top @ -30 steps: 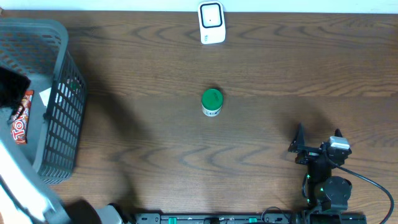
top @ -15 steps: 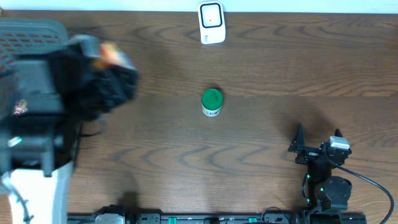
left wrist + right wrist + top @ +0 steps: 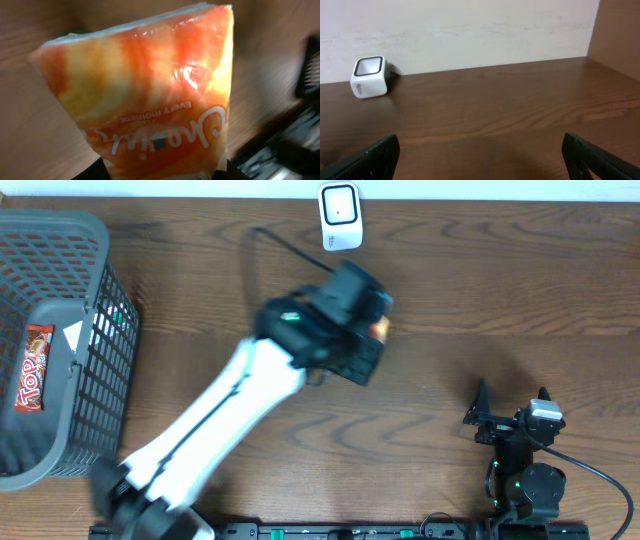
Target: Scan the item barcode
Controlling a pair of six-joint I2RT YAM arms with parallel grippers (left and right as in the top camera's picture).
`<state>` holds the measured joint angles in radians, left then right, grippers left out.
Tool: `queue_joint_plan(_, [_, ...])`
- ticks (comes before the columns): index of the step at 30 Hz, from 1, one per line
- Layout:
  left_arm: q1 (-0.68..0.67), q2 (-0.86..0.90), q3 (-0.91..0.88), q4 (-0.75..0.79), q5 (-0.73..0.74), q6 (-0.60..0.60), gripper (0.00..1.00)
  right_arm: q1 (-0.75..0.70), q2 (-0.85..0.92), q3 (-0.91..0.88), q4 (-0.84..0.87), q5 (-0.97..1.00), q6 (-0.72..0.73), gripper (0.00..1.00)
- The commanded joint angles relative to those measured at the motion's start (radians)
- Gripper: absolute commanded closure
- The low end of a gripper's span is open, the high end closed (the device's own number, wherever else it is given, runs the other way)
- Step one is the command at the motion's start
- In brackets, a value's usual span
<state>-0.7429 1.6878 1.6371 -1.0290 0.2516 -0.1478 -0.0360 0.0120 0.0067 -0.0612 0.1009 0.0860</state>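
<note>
**Orange packet [image 3: 145, 95] held up close to the scanner [image 3: 340, 217]**

The left fingers [image 3: 91, 174] are clamped on the packet's lower edge. They hold it over the middle of the wooden surface [image 3: 500, 290], near the white scanner. The right fingers [image 3: 376, 154] stand wide apart and empty at the near right. A candy bar [image 3: 32, 367] lies in the grey basket [image 3: 105, 370].

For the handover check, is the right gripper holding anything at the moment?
No, the right gripper stands open and empty above the table.
</note>
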Motion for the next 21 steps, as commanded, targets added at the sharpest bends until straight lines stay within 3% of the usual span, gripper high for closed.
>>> queue_joint_plan(1, [-0.061, 0.108, -0.009, -0.001, -0.036, 0.186, 0.57, 0.006, -0.005, -0.001, -0.003, -0.002, -0.013, 0.01])
queue_joint_plan(11, [-0.190, 0.323, -0.009, 0.024, -0.036, 0.454, 0.56, 0.006, -0.005, -0.001, -0.003, -0.002, -0.013, 0.01])
queue_joint_plan(16, [-0.195, 0.362, -0.009, 0.063, -0.037, 0.499, 0.47, 0.006, -0.005, -0.001, -0.003, -0.002, -0.013, 0.01])
queue_joint_plan(18, [-0.189, 0.364, -0.009, 0.068, -0.042, 0.514, 0.38, 0.006, -0.005, -0.001, -0.003, -0.002, -0.013, 0.01])
queue_joint_plan(21, [-0.178, 0.364, -0.009, 0.074, -0.132, 0.513, 0.34, 0.006, -0.005, -0.001, -0.003, -0.002, -0.013, 0.01])
